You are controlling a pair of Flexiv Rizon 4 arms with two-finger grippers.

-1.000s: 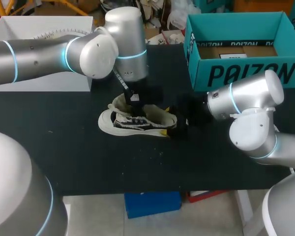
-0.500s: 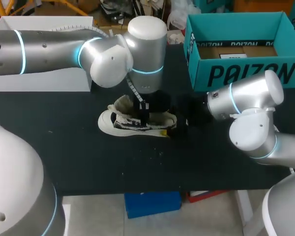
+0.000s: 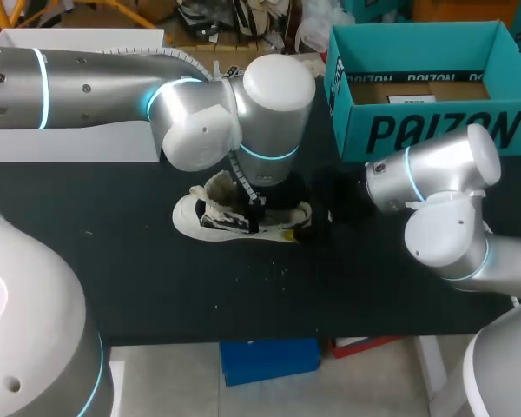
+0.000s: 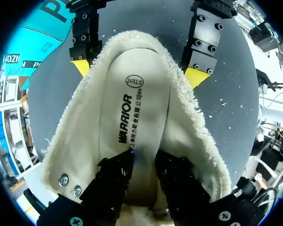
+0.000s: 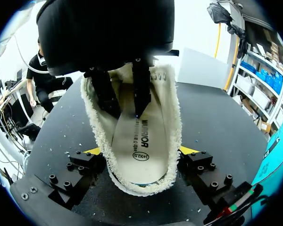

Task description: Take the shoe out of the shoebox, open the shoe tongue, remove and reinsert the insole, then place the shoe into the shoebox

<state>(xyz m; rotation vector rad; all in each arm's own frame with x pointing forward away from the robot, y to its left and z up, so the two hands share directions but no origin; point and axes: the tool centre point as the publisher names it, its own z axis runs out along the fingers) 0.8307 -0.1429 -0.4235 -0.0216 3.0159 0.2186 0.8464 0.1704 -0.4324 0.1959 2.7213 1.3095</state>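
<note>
The shoe [image 3: 234,219] lies on its sole near the middle of the black table [image 3: 156,287], toe toward the left edge and heel toward the right edge, out of the teal shoebox [image 3: 434,130], which stands open at the far right corner. The left arm reaches over the shoe from above. The left gripper [image 4: 145,162] is down inside the fleece-lined opening, its 2 black fingers [image 4: 115,181] a little apart with the tips resting on the cream insole [image 4: 132,113], which lies flat in the shoe. The right gripper [image 5: 140,153] comes in low from the right edge, with its 2 yellow tips [image 5: 187,150] spread wide and pressed against both sides of the heel, clamping the shoe there.
</note>
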